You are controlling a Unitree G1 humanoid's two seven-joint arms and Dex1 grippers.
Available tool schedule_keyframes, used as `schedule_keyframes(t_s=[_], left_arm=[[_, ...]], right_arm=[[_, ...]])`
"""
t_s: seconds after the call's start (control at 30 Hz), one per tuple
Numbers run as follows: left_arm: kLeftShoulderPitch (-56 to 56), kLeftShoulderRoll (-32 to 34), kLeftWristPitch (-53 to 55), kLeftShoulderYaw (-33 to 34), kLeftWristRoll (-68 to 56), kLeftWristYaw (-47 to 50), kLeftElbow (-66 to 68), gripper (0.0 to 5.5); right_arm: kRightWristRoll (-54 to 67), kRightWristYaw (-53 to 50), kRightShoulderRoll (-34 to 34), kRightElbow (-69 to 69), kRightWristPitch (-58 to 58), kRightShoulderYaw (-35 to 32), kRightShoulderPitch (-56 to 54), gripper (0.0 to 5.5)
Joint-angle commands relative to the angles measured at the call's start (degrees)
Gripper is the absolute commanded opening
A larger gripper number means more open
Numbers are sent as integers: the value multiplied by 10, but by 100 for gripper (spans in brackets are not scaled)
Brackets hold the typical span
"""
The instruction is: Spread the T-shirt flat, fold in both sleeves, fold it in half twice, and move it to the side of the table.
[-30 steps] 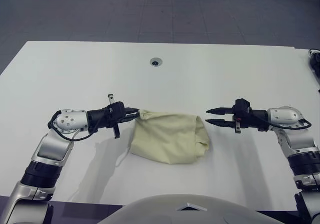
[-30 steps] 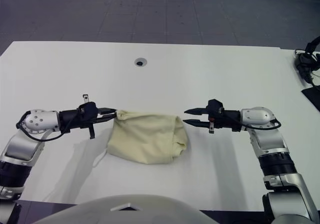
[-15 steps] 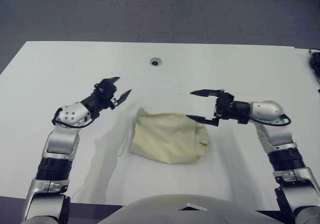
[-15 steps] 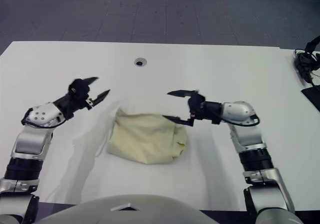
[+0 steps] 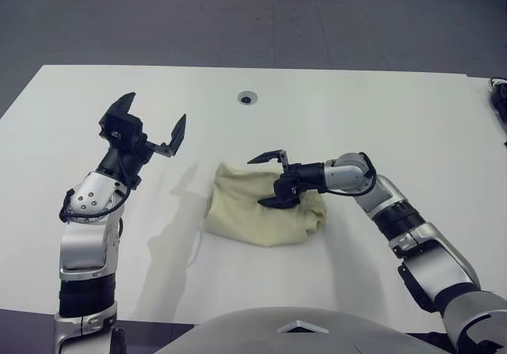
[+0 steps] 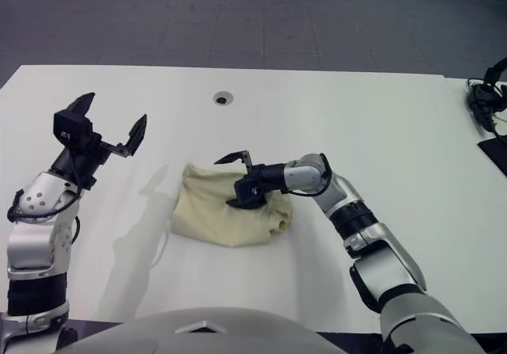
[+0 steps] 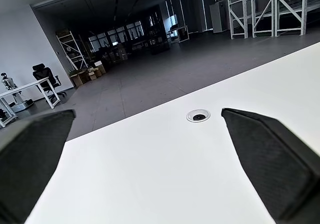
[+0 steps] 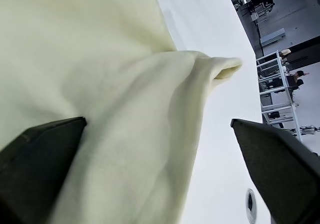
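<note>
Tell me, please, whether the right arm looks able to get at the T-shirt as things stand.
Likely yes: the right gripper is open just above the T-shirt, nothing between them.

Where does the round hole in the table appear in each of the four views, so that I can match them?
Left eye view: the round hole lies far out on the table, beyond the T-shirt.
Right eye view: the hole, same far place.
Left wrist view: the hole, framed by the open left gripper.
Right wrist view: the hole, seemingly the small dark oval past the T-shirt.
Shared landmark: the white table.
</note>
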Motion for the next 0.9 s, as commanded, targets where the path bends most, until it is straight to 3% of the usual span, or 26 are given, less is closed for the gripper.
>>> schedule_keyframes(t_s=[0.03,0.2,0.37,0.47,0.53,0.73,0.9], left_arm=[[18,-5,17,-10,3,6,-47,539],[64,-13,32,-5,2,19,-113,539],[113,-32,45,-24,7,39,-171,539],[141,-47,48,-29,8,54,-195,539],[158,-57,47,-36,11,62,-203,539],[191,-75,41,-67,23,75,-209,539],[192,-86,37,-84,34,82,-202,539]], right_arm=[[-34,16,-111,31,33,-12,65,540],[119,9,-222,-9,165,-163,225,540],[311,3,-275,-160,418,-368,436,540],[403,-64,-231,-287,581,-450,506,540],[431,-126,-187,-355,653,-470,535,540],[447,-282,-80,-478,780,-501,569,540],[441,-360,-14,-557,812,-515,574,540]])
